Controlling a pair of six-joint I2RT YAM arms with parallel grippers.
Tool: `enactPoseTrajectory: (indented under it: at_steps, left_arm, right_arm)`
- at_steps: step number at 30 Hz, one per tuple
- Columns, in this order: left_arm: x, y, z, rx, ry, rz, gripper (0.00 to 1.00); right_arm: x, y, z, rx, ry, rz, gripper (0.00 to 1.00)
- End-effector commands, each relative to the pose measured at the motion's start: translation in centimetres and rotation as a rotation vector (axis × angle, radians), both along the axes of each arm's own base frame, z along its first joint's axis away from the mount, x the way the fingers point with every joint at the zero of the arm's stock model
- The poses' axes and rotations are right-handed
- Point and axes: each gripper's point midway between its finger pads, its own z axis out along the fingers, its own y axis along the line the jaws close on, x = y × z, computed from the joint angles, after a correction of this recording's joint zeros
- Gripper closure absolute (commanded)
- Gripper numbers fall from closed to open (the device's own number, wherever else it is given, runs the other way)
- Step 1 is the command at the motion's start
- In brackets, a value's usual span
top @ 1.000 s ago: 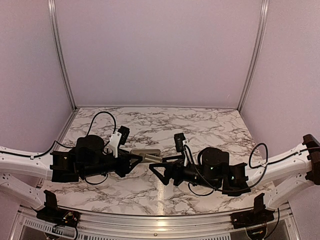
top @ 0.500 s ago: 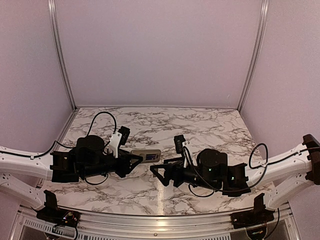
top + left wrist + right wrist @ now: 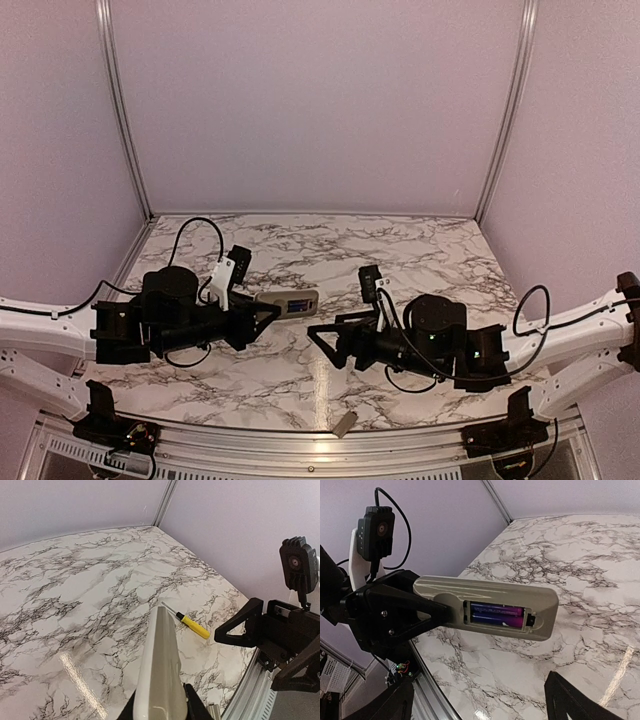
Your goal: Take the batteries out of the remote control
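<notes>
My left gripper (image 3: 262, 315) is shut on one end of the remote control (image 3: 288, 302) and holds it above the table, grey-beige back and open recess turned up. From the right wrist view I see the remote's (image 3: 490, 605) grey-beige back with its recess uncovered. Two dark blue-purple batteries (image 3: 497, 615) lie side by side in the recess. In the left wrist view the remote (image 3: 161, 670) is edge-on between my left gripper's (image 3: 160, 707) jaws. My right gripper (image 3: 318, 345) stands open just right of the remote and below it, touching nothing; its fingers (image 3: 575, 700) frame the remote from below.
A yellow-handled screwdriver (image 3: 192, 625) lies on the marble table (image 3: 75, 595) near the right arm. A small flat grey-beige cover piece (image 3: 345, 424) rests at the near metal rail (image 3: 250, 440). Side walls close in the table.
The left gripper has kept the remote's grey back facing up. The right gripper has drawn back slightly. The cover piece now lies by the near rail.
</notes>
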Motion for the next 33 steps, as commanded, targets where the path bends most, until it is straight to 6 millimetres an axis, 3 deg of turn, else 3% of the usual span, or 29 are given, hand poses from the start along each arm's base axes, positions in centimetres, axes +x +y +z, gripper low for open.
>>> enactPoseTrajectory:
  at_steps: [1,18,33]
  left_arm:
    - [-0.2,0.9,0.8,-0.006,-0.023,0.009,1.0]
    - [-1.9,1.5,-0.3,-0.068,0.054,-0.052,1.0]
    - [-3.9,2.1,-3.9,-0.158,0.159,-0.112,1.0]
  right_arm:
    - [-0.4,-1.0,-0.9,-0.04,-0.009,0.001,0.11]
    - [-1.3,-2.5,-4.7,-0.217,-0.089,0.071,0.04]
    - [1.8,-6.5,-8.4,-0.404,-0.08,-0.171,0.02]
